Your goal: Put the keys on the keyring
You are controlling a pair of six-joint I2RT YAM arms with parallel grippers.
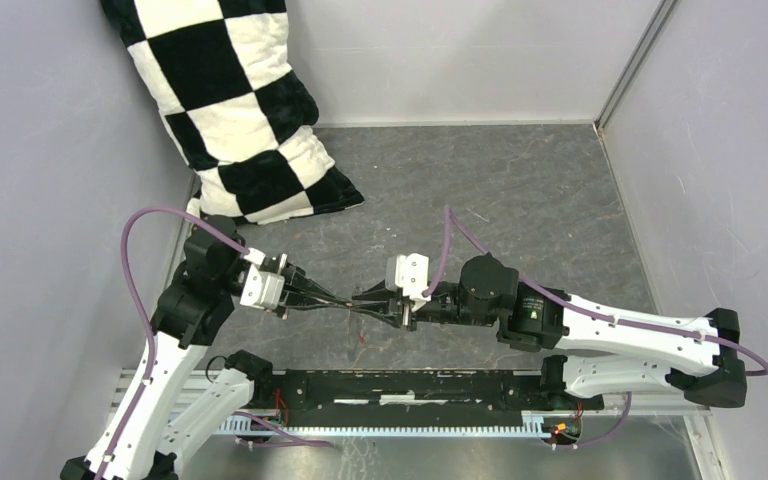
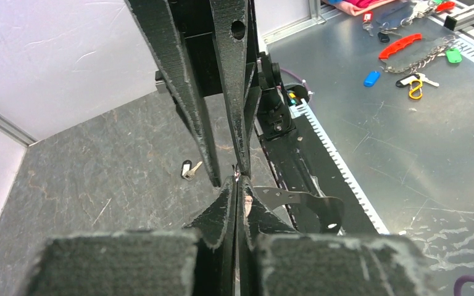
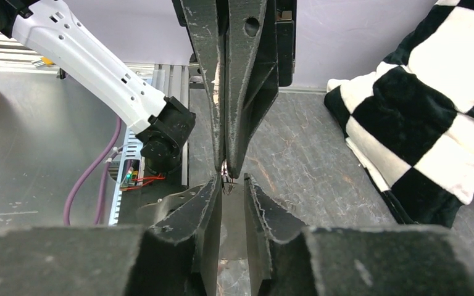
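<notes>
My left gripper [image 1: 343,299] and right gripper [image 1: 360,300] meet tip to tip over the middle of the grey table. The left gripper [image 2: 237,180] is shut, and a thin glinting piece of metal wire [image 3: 226,184] pokes out of its tips. It looks like the keyring, but most of it is hidden. The right gripper [image 3: 232,183] stands narrowly open around that spot, with the wire close to its left finger. A dark key with white [image 2: 189,169] lies on the table beyond. A small red bit, perhaps a red key [image 1: 360,338], shows just below the tips.
A black-and-white checked cushion [image 1: 230,110] leans in the back left corner. A black rail [image 1: 410,390] runs along the near edge, with a black bracket [image 2: 308,200] on it. Loose coloured tags and a chain [image 2: 407,49] lie on the metal surface beyond.
</notes>
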